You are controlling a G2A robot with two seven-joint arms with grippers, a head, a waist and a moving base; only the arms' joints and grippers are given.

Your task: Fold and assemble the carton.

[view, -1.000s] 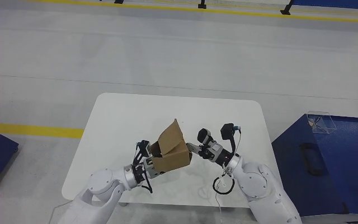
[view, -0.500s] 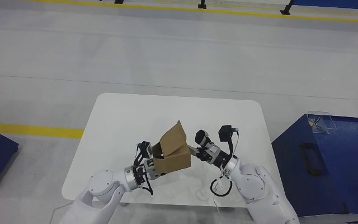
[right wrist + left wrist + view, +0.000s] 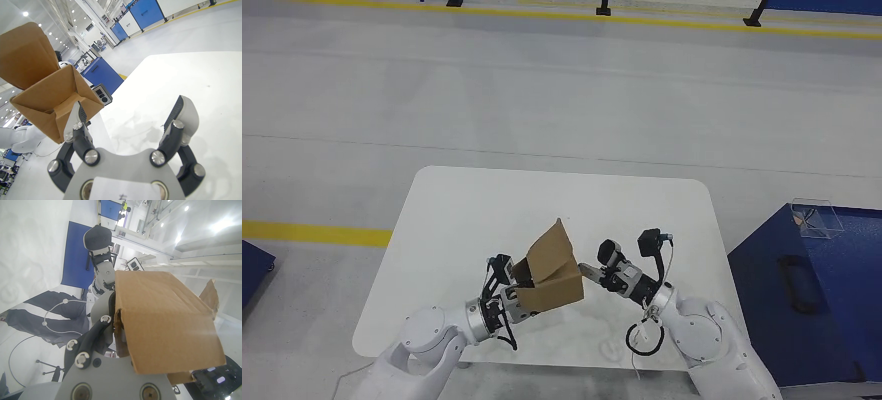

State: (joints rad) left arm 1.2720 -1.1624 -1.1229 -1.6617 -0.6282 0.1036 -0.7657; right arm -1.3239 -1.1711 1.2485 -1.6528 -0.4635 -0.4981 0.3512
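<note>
The brown cardboard carton sits over about the middle of the tabletop. It is tilted, with one corner low. That corner is clear of the white surface.

The left hand is at the carton's 8 o'clock and is clenched on the carton's wall there. In the left wrist view, the cardboard panel runs straight into the hand and hides most of its fingers.

One long flap stands open and points up toward 1 o'clock from the carton's body. The rest of the body is folded into a box shape.

The right hand is at the carton's 3 o'clock, facing the carton's open end. It is released, with its two fingers spread wide. In the right wrist view, one finger is in front of a small inner flap folded across the open end. The other finger is well apart from the cardboard, above bare tabletop.

A blue cabinet stands on the floor at the tabletop's 4 o'clock. A yellow floor line runs off at the tabletop's 9 o'clock.
</note>
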